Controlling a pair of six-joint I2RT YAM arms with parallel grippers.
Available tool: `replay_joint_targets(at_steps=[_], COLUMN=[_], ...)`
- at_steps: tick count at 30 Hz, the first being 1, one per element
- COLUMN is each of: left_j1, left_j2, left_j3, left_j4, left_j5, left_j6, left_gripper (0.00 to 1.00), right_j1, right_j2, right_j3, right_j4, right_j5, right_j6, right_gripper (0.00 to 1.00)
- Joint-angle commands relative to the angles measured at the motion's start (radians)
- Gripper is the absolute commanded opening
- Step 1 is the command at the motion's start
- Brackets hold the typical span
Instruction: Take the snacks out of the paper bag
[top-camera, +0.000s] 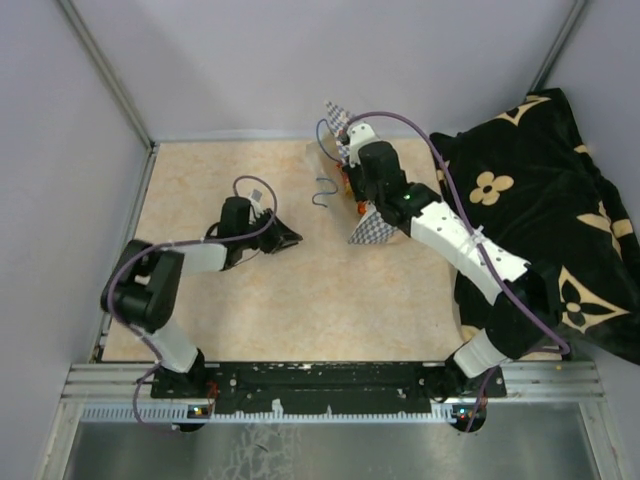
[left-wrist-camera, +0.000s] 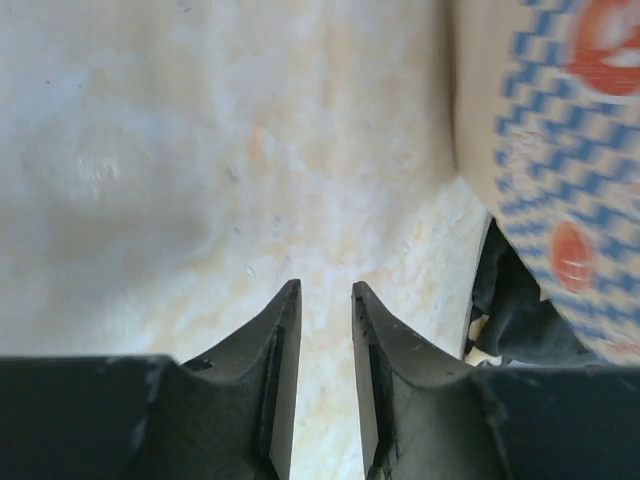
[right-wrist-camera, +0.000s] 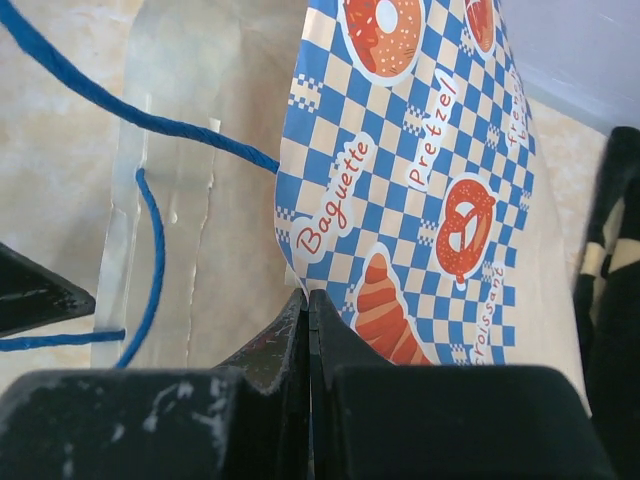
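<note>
lying on its side toward the far edge of the beige table (top-camera: 300, 310), the paper bag (top-camera: 371, 229) is pinched at a checked side fold by the closed right gripper (right-wrist-camera: 308, 320). its cord handles (top-camera: 322, 192) trail left, so the mouth is judged to face the left gripper (left-wrist-camera: 325, 295), narrowly parted, empty, set apart. no snacks are seen outside; a black cloth (top-camera: 520, 200) crowds the right.

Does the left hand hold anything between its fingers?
No, the fingers of the left hand stand a little apart, with only the bare table showing between them.
</note>
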Motion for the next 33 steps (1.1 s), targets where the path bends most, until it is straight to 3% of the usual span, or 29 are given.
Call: replay_joint_targets(at_steps=[1, 12, 19, 20, 21, 23, 25, 28, 30, 33], left_j1=[0.002, 0.091, 0.119, 0.121, 0.123, 0.123, 0.124, 0.126, 0.128, 0.128], left_j2=[-0.271, -0.682, -0.858, -0.860, -0.859, -0.856, -0.858, -0.855, -0.845, -0.829], left_j3=[-0.035, -0.038, -0.077, -0.075, -0.076, -0.083, -0.098, -0.120, -0.125, -0.138], left_j4=[-0.287, -0.617, -0.680, -0.688, -0.695, -0.702, -0.692, -0.663, -0.644, -0.587], left_j5=[-0.178, -0.404, -0.469, -0.462, -0.451, -0.423, -0.392, -0.341, -0.312, -0.258], left_j6=[0.260, 0.354, 0.373, 0.378, 0.382, 0.380, 0.370, 0.355, 0.346, 0.334], left_gripper=[0.36, 0.66, 0.86, 0.87, 0.87, 0.88, 0.89, 0.91, 0.91, 0.91], right_j1=[0.074, 0.202, 0.330, 0.352, 0.367, 0.395, 0.416, 0.425, 0.422, 0.325], right_j2=[-0.024, 0.096, 0.182, 0.189, 0.195, 0.204, 0.206, 0.171, 0.086, -0.105], right_j3=[0.000, 0.001, 0.009, 0.012, 0.021, 0.042, 0.073, 0.130, 0.128, 0.009], right_j4=[0.060, 0.096, 0.099, 0.097, 0.094, 0.079, 0.050, -0.045, -0.086, 0.008], right_j5=[-0.044, 0.047, 0.134, 0.129, 0.123, 0.089, 0.005, -0.086, -0.136, -0.314], right_j6=[0.069, 0.187, 0.227, 0.236, 0.245, 0.250, 0.204, 0.138, 0.080, 0.107], right_gripper=[0.00, 0.00, 0.00, 0.03, 0.16, 0.56, 0.82, 0.98, 0.99, 0.99])
